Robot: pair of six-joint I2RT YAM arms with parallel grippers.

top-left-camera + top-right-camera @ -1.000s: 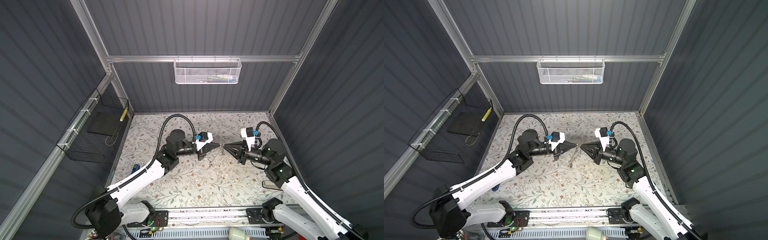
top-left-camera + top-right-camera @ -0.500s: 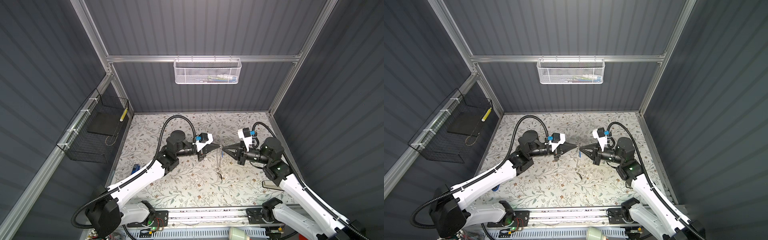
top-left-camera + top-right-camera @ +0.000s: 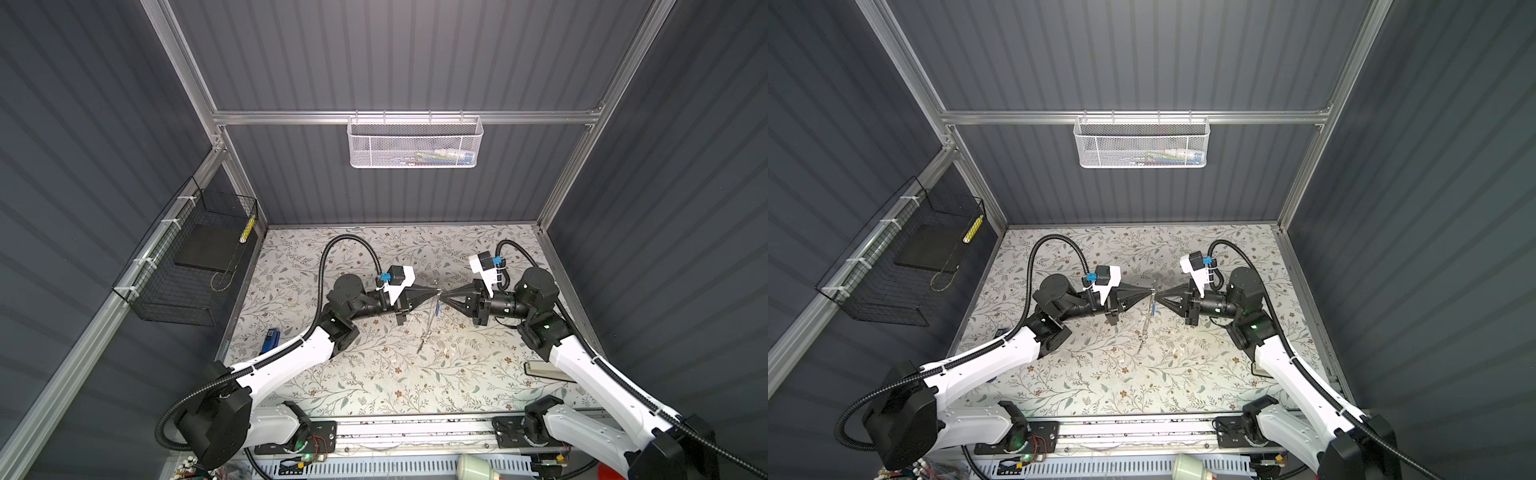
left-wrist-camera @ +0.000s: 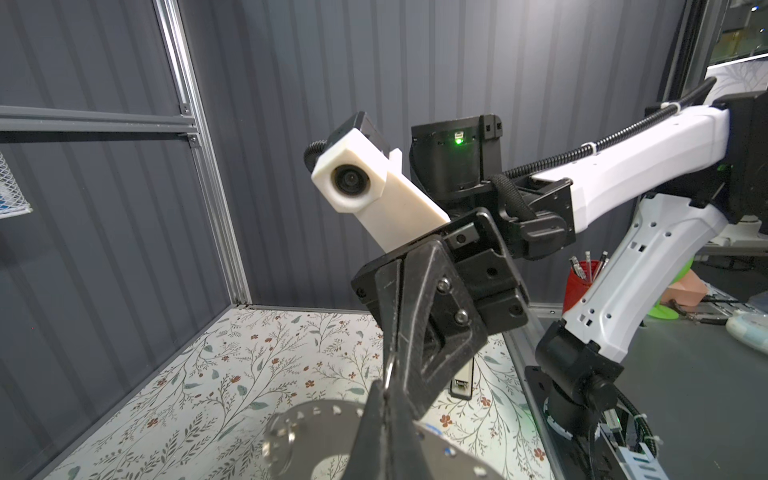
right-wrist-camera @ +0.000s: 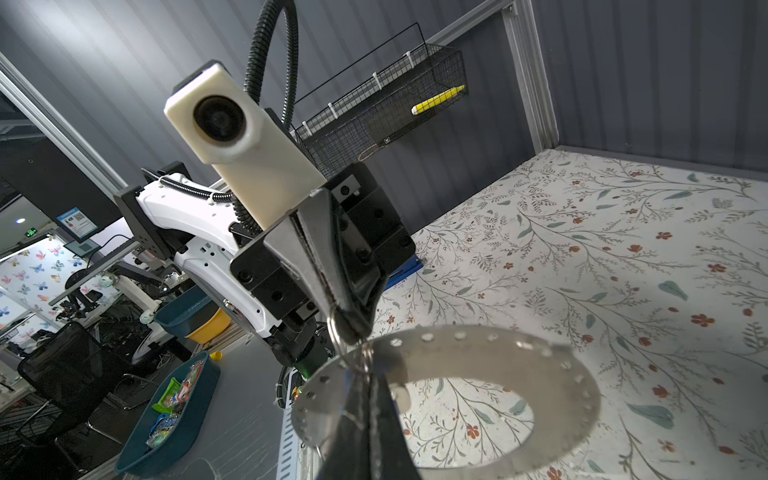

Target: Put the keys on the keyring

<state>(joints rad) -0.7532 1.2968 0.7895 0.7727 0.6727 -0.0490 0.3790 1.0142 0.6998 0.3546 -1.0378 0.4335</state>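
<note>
Threading seemed the step in hand. At mid-frame in both top views the left gripper [image 3: 434,294] and right gripper [image 3: 445,296] stood tip to tip above the flowered table [image 3: 374,374]. Each was pressed shut, apparently pinching the upper rim of the keyring [image 5: 552,382]. From above it hung edge-on, thin as wire; close up it was a flat, dull-grey metal band dotted with small holes. A blue tag [image 3: 439,309] dangled beside it. Next, I judged, one grip would need to hold firm while the other freed itself for a key.
</note>
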